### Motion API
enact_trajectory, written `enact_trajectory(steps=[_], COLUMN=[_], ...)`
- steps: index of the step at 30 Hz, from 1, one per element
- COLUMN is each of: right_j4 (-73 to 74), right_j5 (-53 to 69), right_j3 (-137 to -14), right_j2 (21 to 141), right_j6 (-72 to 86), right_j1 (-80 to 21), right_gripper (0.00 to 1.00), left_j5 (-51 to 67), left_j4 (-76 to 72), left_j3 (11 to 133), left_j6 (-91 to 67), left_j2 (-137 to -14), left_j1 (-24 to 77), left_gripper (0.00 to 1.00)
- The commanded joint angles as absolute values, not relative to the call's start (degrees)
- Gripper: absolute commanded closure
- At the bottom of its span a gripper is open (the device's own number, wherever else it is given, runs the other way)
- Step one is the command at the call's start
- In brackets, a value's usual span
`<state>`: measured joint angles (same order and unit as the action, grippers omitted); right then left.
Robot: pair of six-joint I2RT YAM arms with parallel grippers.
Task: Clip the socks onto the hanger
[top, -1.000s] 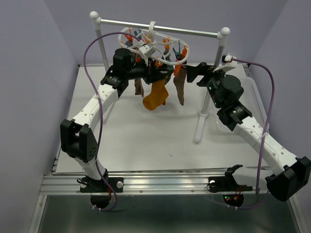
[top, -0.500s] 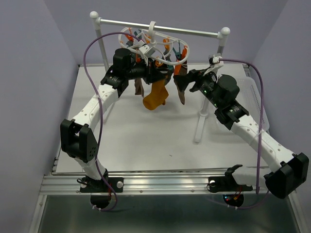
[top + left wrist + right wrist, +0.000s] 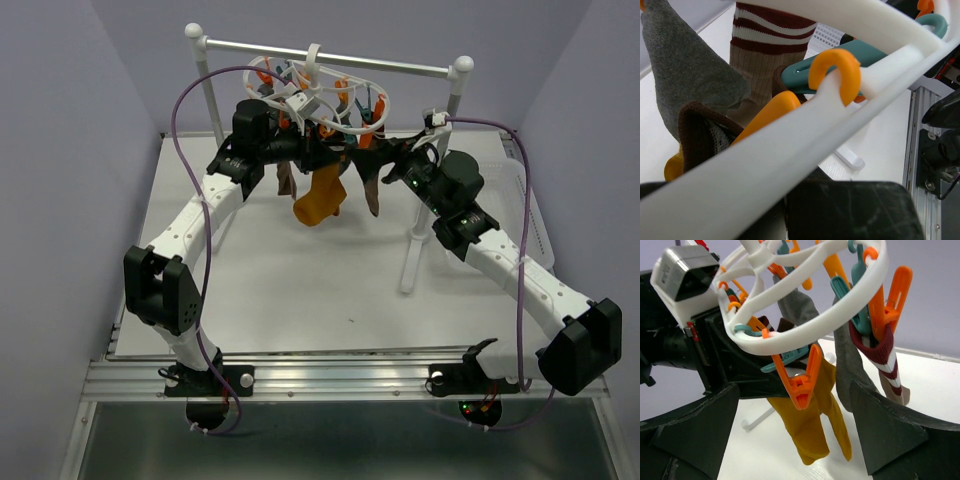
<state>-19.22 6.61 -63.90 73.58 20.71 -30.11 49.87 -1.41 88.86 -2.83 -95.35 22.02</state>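
The white oval hanger (image 3: 352, 129) hangs by its hook from the rack bar, with orange and teal clips around its ring. Clipped under it are a mustard sock (image 3: 322, 198), a dark sock (image 3: 371, 186) and another dark one (image 3: 286, 180). My left gripper (image 3: 316, 148) is shut on the mustard sock just under the hanger's ring (image 3: 790, 125), beside a striped sock (image 3: 765, 50) and a grey sock (image 3: 685, 75). My right gripper (image 3: 795, 390) is open, its fingers (image 3: 695, 435) on either side of an empty orange clip (image 3: 802, 380). Behind that clip hangs the mustard sock (image 3: 810, 430).
The white two-post rack (image 3: 330, 57) spans the back of the table; its right post (image 3: 412, 240) stands just beside my right arm. A white tray (image 3: 525, 200) lies at the table's right edge. Purple walls close in the left, back and right.
My right arm has swung left to the hanger, bringing its open fingers around the orange clip. The left arm and the hanger have not moved.
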Motion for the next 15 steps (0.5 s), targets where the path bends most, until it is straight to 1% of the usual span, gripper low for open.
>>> enact_trajectory(steps=[1,2,6,8,10,11,15], right_j4=[-26.3,-26.5,-27.2,-27.9,-28.5,-29.3,-30.1], right_j5=[7.5,7.8,7.6,6.6,6.3,6.5,6.6], right_j3=[-65.7,-65.7,-66.1,-66.2,-66.3,-66.3,-66.8], right_j2=[73.0,73.5,74.3,74.8,75.0,75.1,75.5], right_j6=[22.1,21.7,21.1,20.7,20.7,20.7,20.1], right_j1=[-30.7,-30.7,-30.7,-30.7,-30.7,-30.7,-30.7], right_gripper=[0.04,0.07,0.09,0.14,0.15,0.18,0.19], left_j5=[50.1,50.1,50.2,50.2,50.2,50.2,50.3], left_j4=[-3.9,-3.9,-4.0,-4.0,-4.0,-4.1,-4.3], left_j3=[89.1,89.0,88.9,88.9,89.0,89.1,89.5], left_j6=[-1.8,-1.7,-1.7,-1.6,-1.8,-1.8,-1.9], left_j2=[-91.1,-90.9,-90.8,-91.0,-91.1,-91.2,-91.4], left_j1=[21.6,21.7,21.6,21.6,21.7,21.6,21.6], left_gripper=[1.0,1.0,1.0,1.0,1.0,1.0,1.0])
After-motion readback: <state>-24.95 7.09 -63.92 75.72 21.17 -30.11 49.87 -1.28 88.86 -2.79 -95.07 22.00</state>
